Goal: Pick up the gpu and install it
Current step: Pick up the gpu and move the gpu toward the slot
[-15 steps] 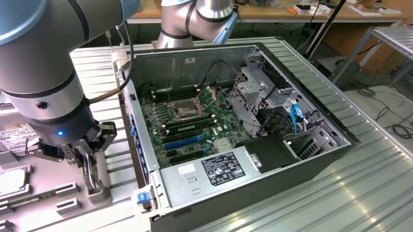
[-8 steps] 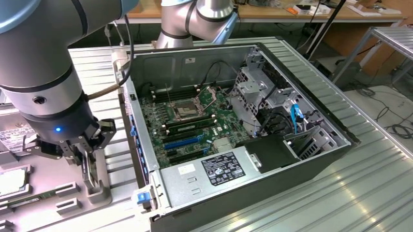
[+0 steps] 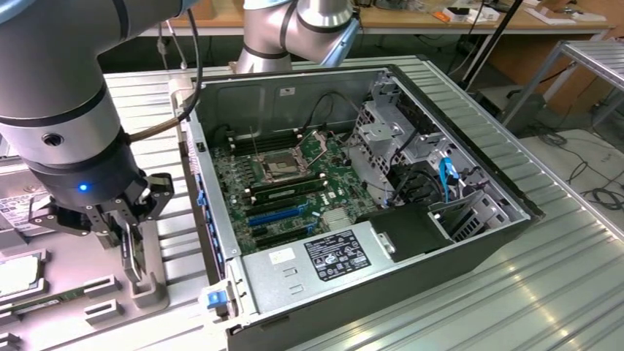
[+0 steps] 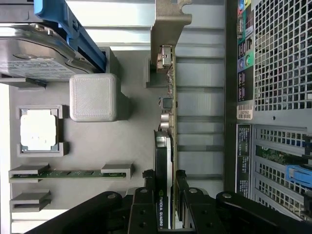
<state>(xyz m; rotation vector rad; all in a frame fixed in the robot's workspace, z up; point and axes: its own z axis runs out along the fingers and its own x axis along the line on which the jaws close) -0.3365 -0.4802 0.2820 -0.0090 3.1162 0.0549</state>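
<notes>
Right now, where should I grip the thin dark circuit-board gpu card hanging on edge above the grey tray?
Keep pinching the gpu across its two flat faces near the end opposite the silvery metal bracket, pointing straight down: it hangs on edge above the grey tray, faces exposed.

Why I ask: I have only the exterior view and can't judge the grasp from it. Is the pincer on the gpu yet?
Observer: Yes. In the wrist view the pincer has one finger against each face of the gpu, at the end away from its bracket.
Operator: Is the card out of its holder?
Observer: Yes. It hangs on edge in the pincer, just above its slot in the grey tray.
Operator: Is anything close beside it?
Observer: A memory stick lies in its own slot, apart from the card.
</notes>
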